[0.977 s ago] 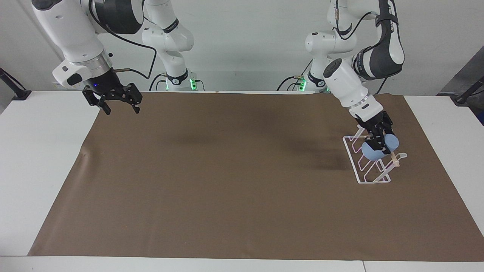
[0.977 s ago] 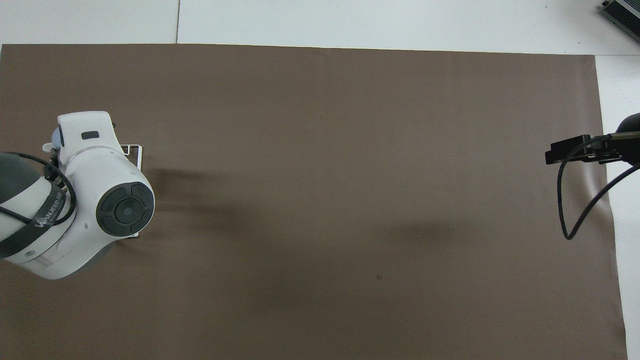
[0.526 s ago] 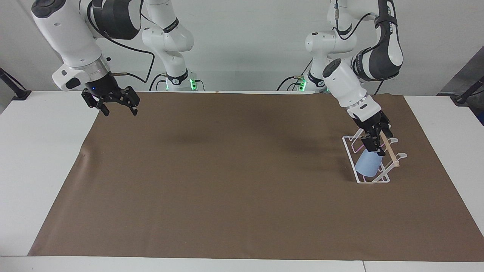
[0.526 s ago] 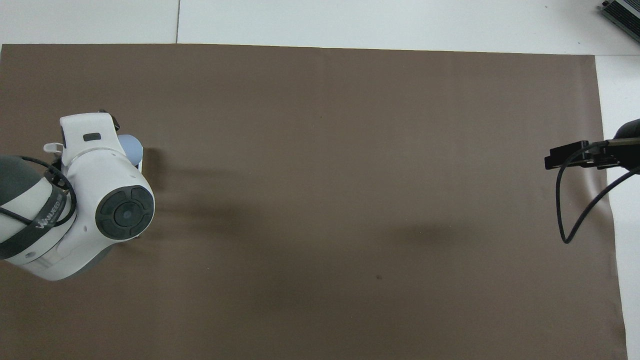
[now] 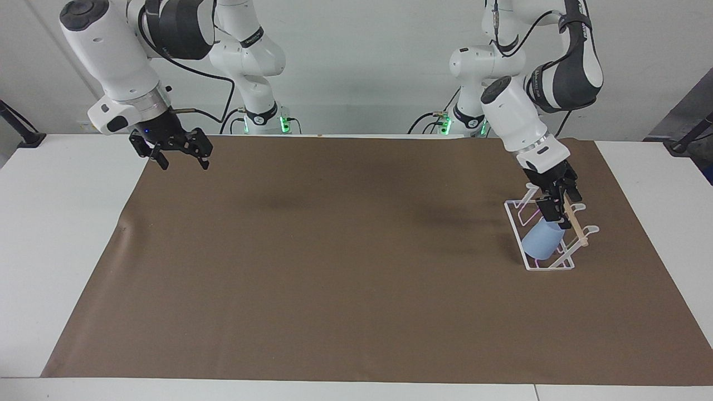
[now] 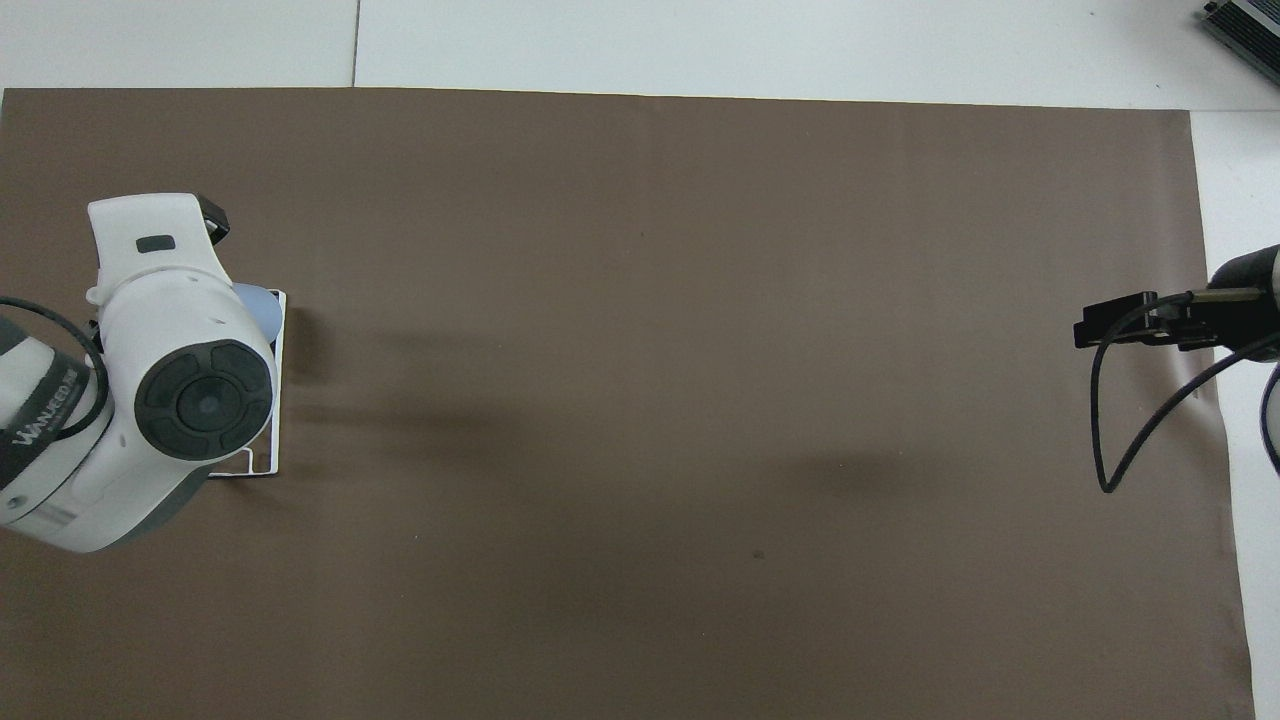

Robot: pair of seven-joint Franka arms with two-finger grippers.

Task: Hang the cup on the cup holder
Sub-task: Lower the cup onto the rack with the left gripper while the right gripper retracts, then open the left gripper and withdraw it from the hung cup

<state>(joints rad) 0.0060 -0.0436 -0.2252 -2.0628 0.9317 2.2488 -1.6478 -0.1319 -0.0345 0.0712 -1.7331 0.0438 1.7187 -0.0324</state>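
The left arm point(image 6: 150, 400) covers most of the cup holder point(image 6: 277, 400); a part of the blue cup point(image 6: 262, 305) shows beside it (on the brown mat point(image 6: 650, 350)), and the right gripper point(image 6: 1125, 328) hangs over the mat's edge

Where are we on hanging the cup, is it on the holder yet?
Looks done: the light-blue cup sits on the white wire cup holder below its wooden dowel. In hand: nothing; the left gripper is open just above the cup. Left: clearing that arm away. The right gripper waits, open, over the mat's edge.
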